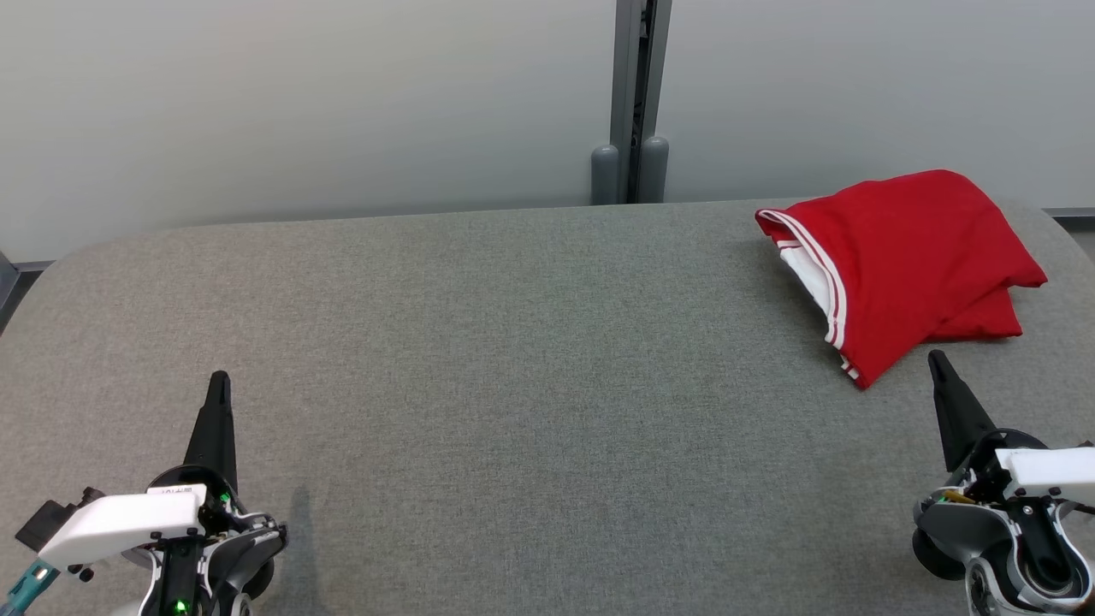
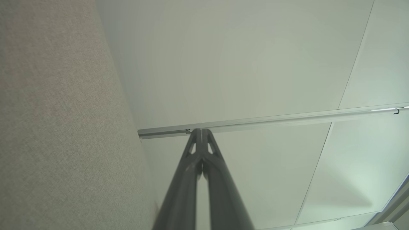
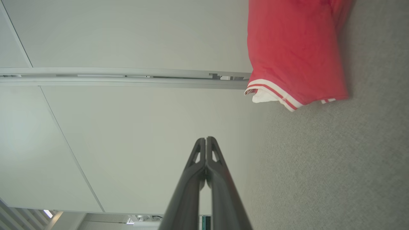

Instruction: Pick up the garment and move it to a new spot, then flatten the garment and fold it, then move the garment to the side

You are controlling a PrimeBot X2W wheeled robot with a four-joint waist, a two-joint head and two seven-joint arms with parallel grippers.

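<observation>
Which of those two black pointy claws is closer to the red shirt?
The right gripper, at the head view's lower right: its shut tip sits just short of the red garment. The left gripper is far across the table.

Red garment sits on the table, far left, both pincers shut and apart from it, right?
No: the head view shows the red garment on the table, far right. The left pincer and right pincer are shut and apart from it.
</observation>
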